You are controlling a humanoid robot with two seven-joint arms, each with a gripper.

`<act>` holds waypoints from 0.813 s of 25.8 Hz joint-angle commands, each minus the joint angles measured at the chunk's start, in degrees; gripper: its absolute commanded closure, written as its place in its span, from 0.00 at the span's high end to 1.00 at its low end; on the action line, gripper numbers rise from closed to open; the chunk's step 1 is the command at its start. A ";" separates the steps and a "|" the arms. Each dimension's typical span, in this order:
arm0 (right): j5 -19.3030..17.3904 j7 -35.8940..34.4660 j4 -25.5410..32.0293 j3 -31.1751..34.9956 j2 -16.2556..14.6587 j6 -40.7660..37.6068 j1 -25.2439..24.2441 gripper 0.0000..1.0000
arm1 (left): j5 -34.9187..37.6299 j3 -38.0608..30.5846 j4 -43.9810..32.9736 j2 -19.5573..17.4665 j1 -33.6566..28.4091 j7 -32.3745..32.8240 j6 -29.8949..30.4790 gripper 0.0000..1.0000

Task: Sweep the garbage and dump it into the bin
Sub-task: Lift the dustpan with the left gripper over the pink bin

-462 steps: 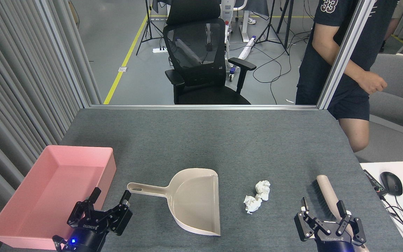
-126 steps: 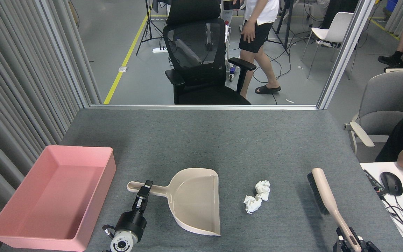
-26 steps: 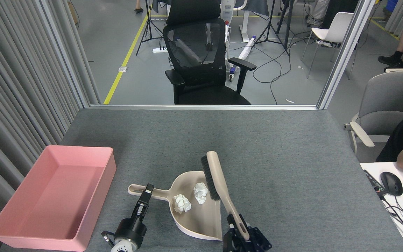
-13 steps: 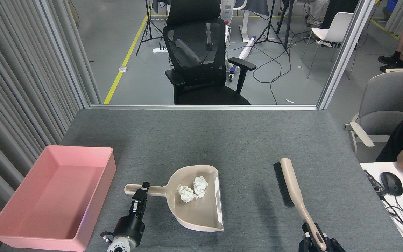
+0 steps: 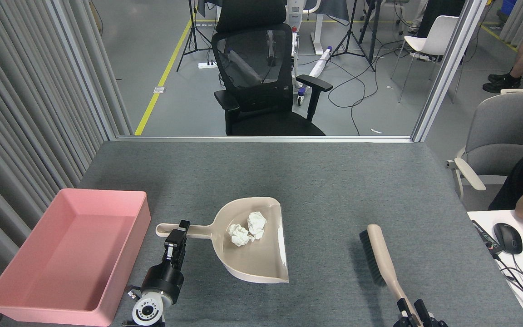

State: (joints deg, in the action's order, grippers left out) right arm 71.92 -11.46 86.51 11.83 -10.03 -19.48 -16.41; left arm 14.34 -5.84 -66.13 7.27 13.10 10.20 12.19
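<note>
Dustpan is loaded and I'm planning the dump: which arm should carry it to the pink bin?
Left. Its gripper holds the dustpan handle beside the bin; the right holds the brush.

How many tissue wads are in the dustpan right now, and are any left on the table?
2. One wad lies in the dustpan nearer the handle; the other wad touches it on the far-right side. None shows on the table.

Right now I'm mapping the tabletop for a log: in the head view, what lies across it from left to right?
Pink bin → left tool on the dustpan's handle → dustpan holding two tissue wads → brush, its handle held by the right tool.
</note>
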 commanded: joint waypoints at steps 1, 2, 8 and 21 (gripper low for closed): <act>-0.12 0.30 -0.37 0.12 0.01 1.20 0.06 0.99 | -0.01 -0.05 -4.97 -0.24 -0.01 2.02 -4.55 0.15; -0.12 0.30 -0.37 0.04 0.10 1.20 0.06 0.99 | -0.01 -0.05 -5.68 -0.42 -0.09 2.28 -5.07 0.15; -0.12 0.39 -0.37 0.04 0.10 1.29 0.32 0.99 | -0.19 -0.14 -8.31 -0.68 -0.18 2.63 -7.98 0.14; -0.47 0.48 -0.29 -0.05 -0.08 1.38 2.43 0.99 | -5.28 -4.54 -13.94 -9.82 0.52 4.57 -14.57 0.14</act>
State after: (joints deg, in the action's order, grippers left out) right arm 71.47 -11.04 86.22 11.79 -9.96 -18.18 -14.79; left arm 11.41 -9.17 -79.70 0.93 13.58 14.39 -2.05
